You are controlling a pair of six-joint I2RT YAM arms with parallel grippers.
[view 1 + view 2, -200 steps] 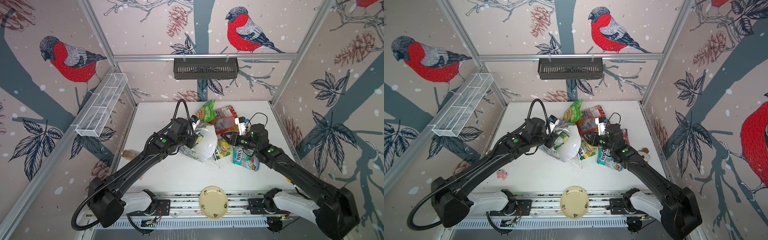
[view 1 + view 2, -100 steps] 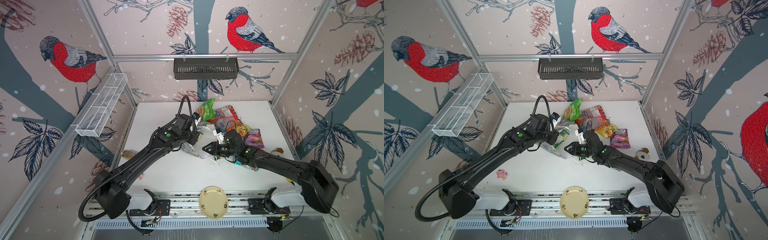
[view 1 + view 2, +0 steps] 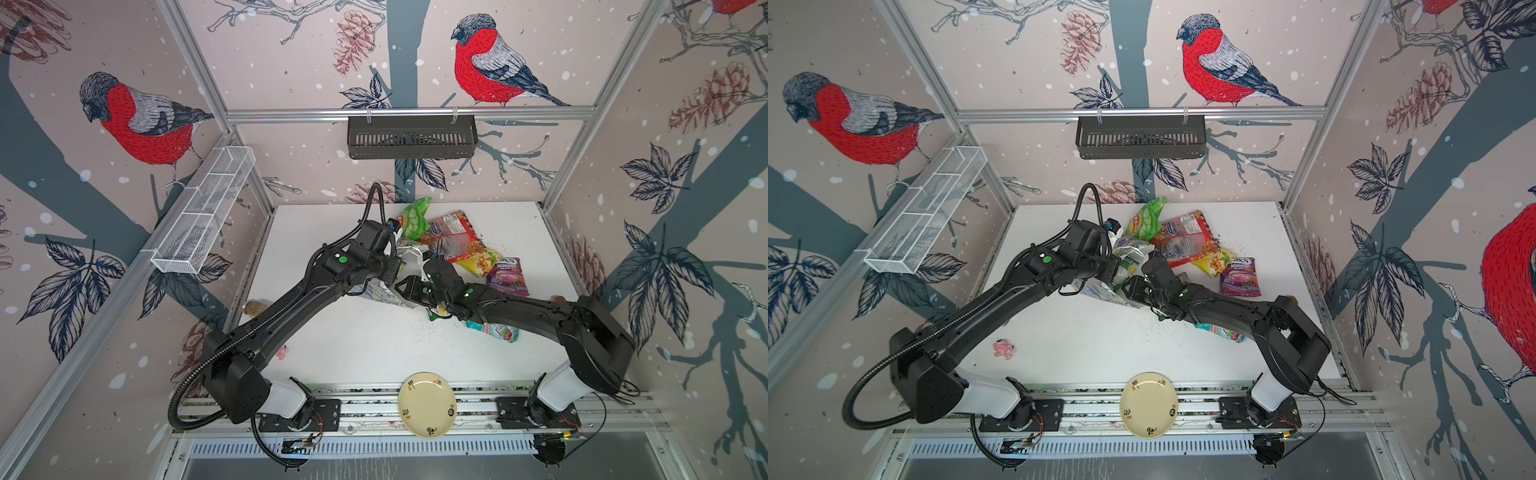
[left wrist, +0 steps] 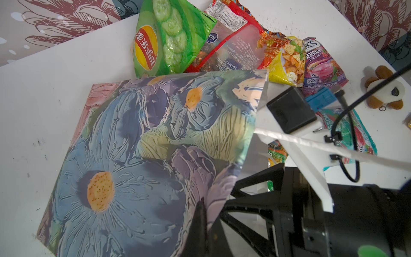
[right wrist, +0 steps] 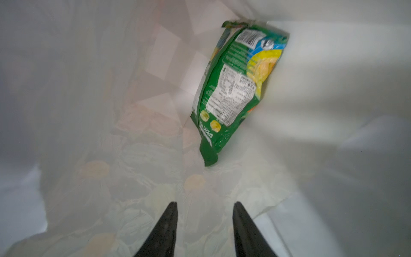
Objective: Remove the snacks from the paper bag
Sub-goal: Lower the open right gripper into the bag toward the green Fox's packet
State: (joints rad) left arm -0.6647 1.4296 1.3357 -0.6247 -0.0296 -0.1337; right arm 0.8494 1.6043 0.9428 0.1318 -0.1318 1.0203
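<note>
Left gripper (image 4: 200, 213) is clamped on the paper bag (image 4: 144, 155) wall near its mouth, holding it tipped. Right gripper (image 5: 205, 203) is inside the bag, jaws partly parted, empty. One green packet (image 5: 233, 89) lies deeper inside, against the bottom fold. Judged light, crinkly, slippery; pinch its near crimped end.

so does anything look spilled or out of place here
Yes: fine dark crumbs speckle the table in front of the tipped paper bag, and more lie beside the large red packet, perhaps leaked from a packet.
</note>
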